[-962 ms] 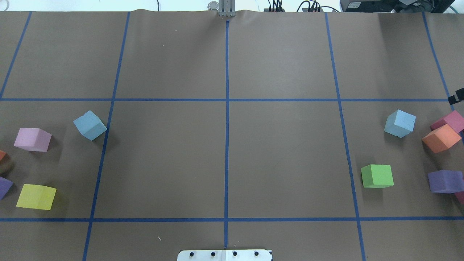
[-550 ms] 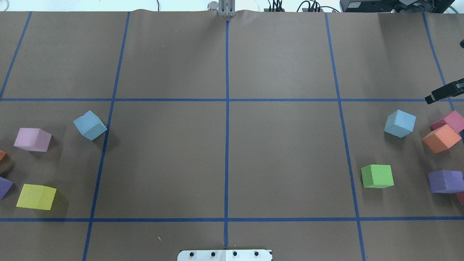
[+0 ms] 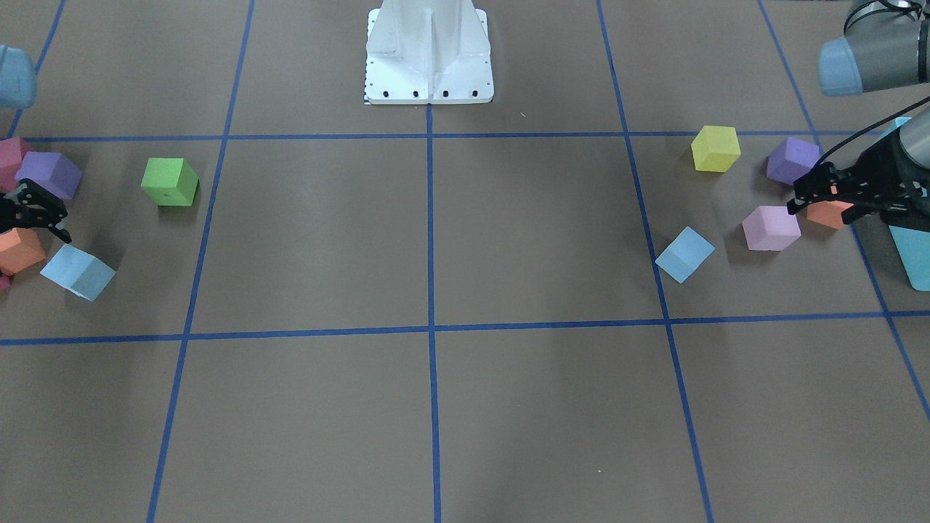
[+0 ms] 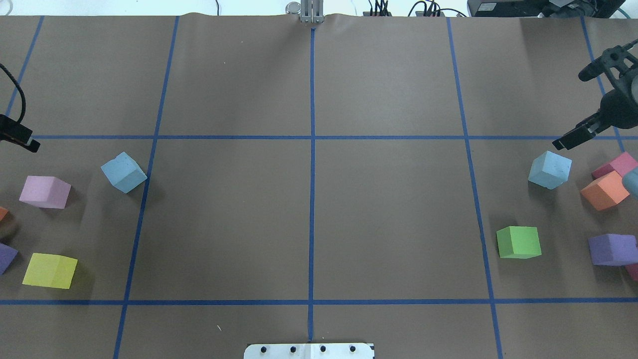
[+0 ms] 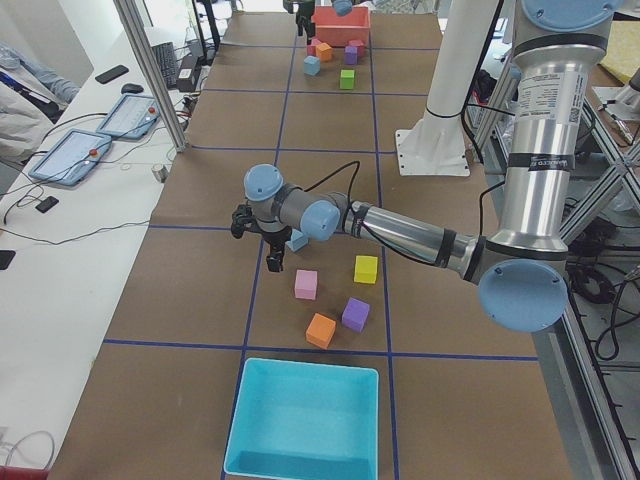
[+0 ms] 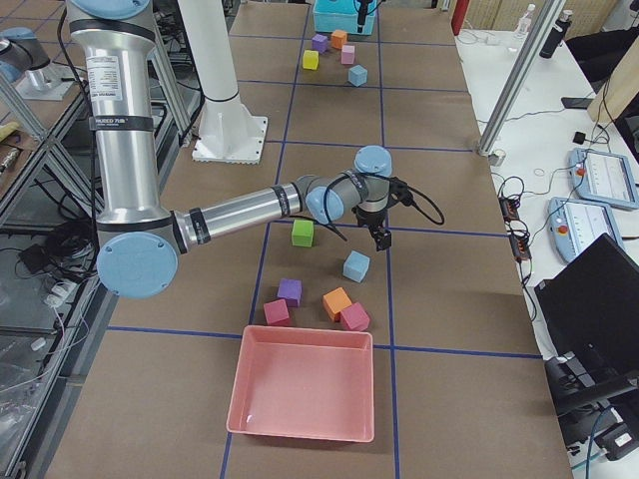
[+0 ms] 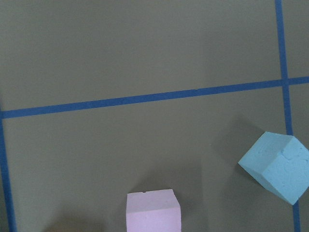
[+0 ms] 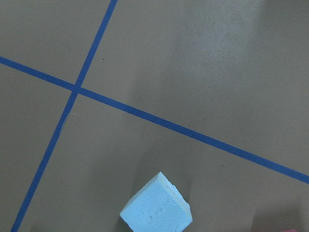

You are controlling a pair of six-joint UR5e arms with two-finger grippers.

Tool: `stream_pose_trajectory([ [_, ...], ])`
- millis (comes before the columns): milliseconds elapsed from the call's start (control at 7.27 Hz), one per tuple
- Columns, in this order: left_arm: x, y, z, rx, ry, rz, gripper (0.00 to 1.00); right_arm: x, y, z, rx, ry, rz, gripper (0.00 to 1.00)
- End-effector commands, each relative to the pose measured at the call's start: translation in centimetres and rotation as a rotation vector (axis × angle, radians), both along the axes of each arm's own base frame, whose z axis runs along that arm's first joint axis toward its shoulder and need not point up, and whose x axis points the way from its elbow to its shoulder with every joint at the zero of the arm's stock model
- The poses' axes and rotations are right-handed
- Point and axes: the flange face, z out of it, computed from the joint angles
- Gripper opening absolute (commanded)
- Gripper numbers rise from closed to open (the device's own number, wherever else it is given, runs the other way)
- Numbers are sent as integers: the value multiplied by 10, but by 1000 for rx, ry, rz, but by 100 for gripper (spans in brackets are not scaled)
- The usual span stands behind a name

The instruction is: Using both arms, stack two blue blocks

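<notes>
Seen from overhead, both pincers hang spread wide, empty; right gripper (image 4: 570,110) has the right blue block (image 4: 550,169) near at 7 o'clock; left gripper (image 3: 798,197) has the left blue block (image 4: 123,172) farther, at 4 o'clock.

Left blue block (image 4: 123,172): I see bare paper (image 4: 224,209) on every side. Nearest neighbour is the lilac cube (image 4: 45,191), well apart on its outer side.
Right blue block (image 4: 550,169): orange cube (image 4: 605,190) and magenta cube (image 4: 618,164) crowd its outer side, near but not touching. Green cube (image 4: 519,242) stands apart, toward the robot.
Inner sides of both blocks face open paper.
</notes>
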Motion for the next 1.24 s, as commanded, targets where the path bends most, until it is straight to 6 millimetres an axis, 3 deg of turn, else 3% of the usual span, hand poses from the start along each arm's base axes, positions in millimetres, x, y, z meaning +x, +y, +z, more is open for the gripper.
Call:
stream_pose_trajectory([
  [0, 46, 0, -29, -7, 12, 25, 99, -20, 0, -3, 20, 2, -46, 100],
  [138, 73, 0, -46, -11, 1, -12, 99, -32, -9, -10, 35, -1, -62, 100],
  [275, 103, 4, -51, 8, -6, 29, 99, -40, -8, -9, 36, 0, -76, 100],
  [412, 121, 0, -68, 32, 8, 51, 99, -41, -7, -8, 43, 4, -83, 100],
  [688, 144, 3, -76, 88, -31, 58, 99, -49, -9, 8, 76, 36, -136, 100],
  [962, 147, 2, -79, 108, -36, 64, 99, -49, -9, 21, 71, 47, -159, 100],
  [1100, 158, 3, -89, 121, -26, 77, 99, -49, -9, 25, 75, 42, -163, 100],
])
